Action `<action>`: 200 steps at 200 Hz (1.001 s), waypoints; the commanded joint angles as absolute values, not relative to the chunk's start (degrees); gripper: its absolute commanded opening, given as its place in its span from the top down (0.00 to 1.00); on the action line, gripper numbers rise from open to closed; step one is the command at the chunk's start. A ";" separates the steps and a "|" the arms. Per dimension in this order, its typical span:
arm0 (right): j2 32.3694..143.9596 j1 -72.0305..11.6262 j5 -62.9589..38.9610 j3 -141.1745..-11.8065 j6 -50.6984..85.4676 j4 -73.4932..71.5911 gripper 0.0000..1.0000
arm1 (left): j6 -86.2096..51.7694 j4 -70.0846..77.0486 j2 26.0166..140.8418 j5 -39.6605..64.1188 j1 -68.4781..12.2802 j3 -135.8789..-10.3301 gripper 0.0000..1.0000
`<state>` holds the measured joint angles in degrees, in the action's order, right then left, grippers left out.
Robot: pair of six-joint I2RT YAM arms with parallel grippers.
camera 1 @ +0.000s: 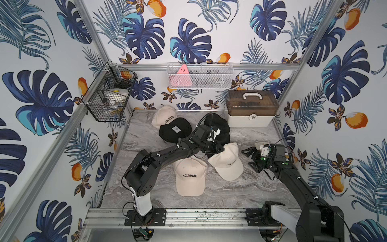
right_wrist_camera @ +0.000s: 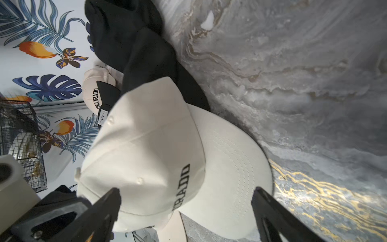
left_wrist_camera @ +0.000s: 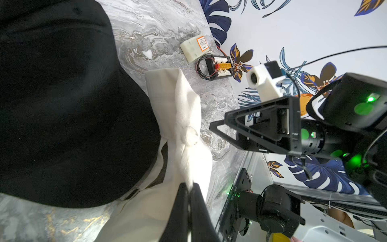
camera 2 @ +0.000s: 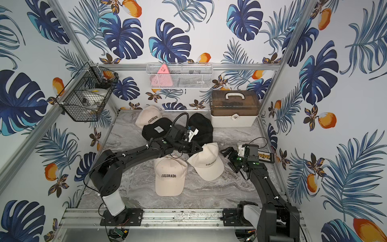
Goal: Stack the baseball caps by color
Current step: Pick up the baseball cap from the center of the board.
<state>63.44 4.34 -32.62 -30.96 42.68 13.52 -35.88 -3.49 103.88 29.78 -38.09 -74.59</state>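
Leaf-and-fruit wallpaper covers the three walls around your cell, and the grey marble tabletop fills its floor. At the back right corner stands the white storage box with a brown lid. A black wire basket hangs on the left wall and a white mesh basket on the back wall.

Your caps lie scattered over the marble. The front cream cap sits near the middle, its lettering toward the arm bases. Just beside it to the right lies the right cream cap, touching black cloth at its back. At the back left, the rear cream cap is overlapped by the tagged black cap. Behind your left arm's wrist lies a black heap; you cannot tell whether it is one cap or two.

Your left gripper is clenched on a fold of the right cream cap's crown. Your right gripper has its jaws spread wide and grasps nothing, near that cap's brim but apart from it. The small white tag faces up.
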 commanded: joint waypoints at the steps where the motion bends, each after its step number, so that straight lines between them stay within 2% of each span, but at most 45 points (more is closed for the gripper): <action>1: 63.57 4.31 -34.12 -28.07 45.76 7.16 0.00 | -33.84 -4.33 104.97 31.12 -37.65 -76.20 1.00; 28: 62.32 4.30 -34.46 -23.53 48.50 3.83 0.00 | -32.74 -5.53 107.08 29.89 -37.54 -78.21 1.00; 59: 62.50 4.31 -35.84 -19.98 51.76 1.95 0.00 | -32.06 -9.37 110.59 23.16 -36.54 -79.38 1.00; 118: 58.83 4.31 -34.19 -14.98 52.47 2.65 0.00 | -34.18 -8.00 114.01 21.99 -34.14 -78.25 1.00; 166: 63.95 4.31 -37.18 -13.29 54.93 -10.45 0.00 | -34.08 -7.58 113.47 22.79 -34.03 -77.47 1.00; 185: 65.72 4.31 -36.91 -14.60 54.45 -11.06 0.03 | -33.97 -7.56 113.31 23.59 -34.05 -77.55 1.00; 200: 66.82 4.31 -36.61 -15.56 54.23 -11.02 0.09 | -33.63 -7.85 113.13 23.99 -34.02 -77.84 1.00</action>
